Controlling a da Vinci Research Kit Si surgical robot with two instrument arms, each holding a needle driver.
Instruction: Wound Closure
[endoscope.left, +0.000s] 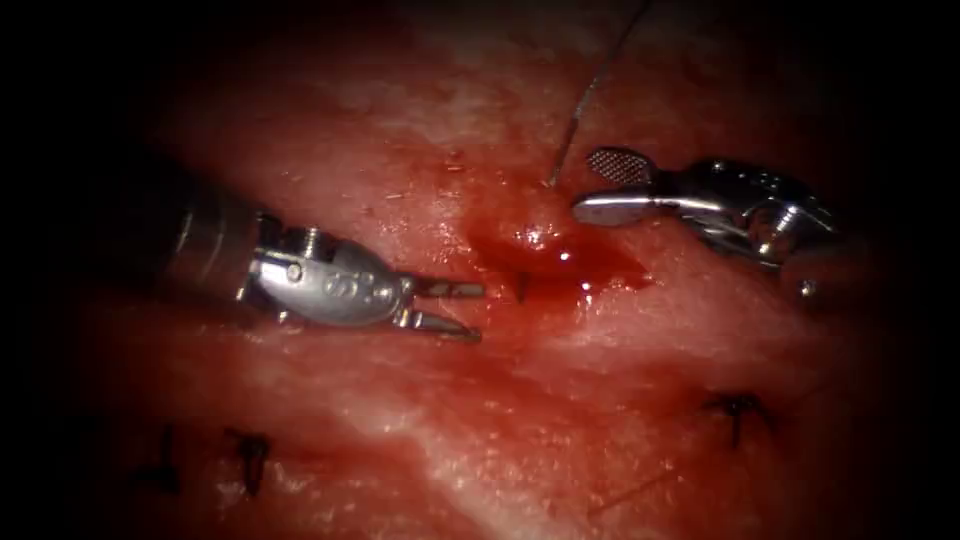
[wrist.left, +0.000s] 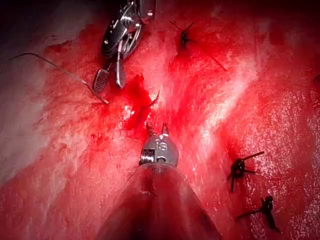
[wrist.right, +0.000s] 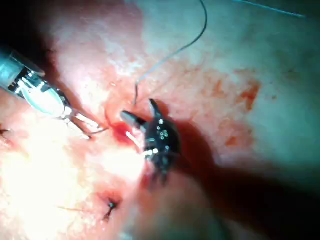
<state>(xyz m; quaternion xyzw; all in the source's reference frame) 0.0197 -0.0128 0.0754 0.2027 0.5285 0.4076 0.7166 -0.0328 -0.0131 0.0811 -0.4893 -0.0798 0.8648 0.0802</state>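
Note:
My left tool (endoscope.left: 478, 312) lies left of the red fluid pool (endoscope.left: 560, 262), jaws open and holding nothing. Just ahead of its jaws a short dark needle tip (endoscope.left: 521, 287) pokes out of the tissue (endoscope.left: 420, 130); the rest of the needle is buried. My right tool (endoscope.left: 585, 183) hovers at the pool's upper right, jaws open and empty. The thread (endoscope.left: 590, 90) runs down from the top and enters the tissue beside the right tool's jaws. In the left wrist view the needle tip (wrist.left: 155, 98) stands between my left jaws (wrist.left: 157, 128) and the right tool (wrist.left: 110, 86).
Dark knots of finished stitches sit at the lower right (endoscope.left: 738, 408) and lower left (endoscope.left: 250, 455). In the right wrist view the thread (wrist.right: 192, 42) curves over pale tissue and another knot (wrist.right: 110, 205) lies below and left of the right tool (wrist.right: 137, 107).

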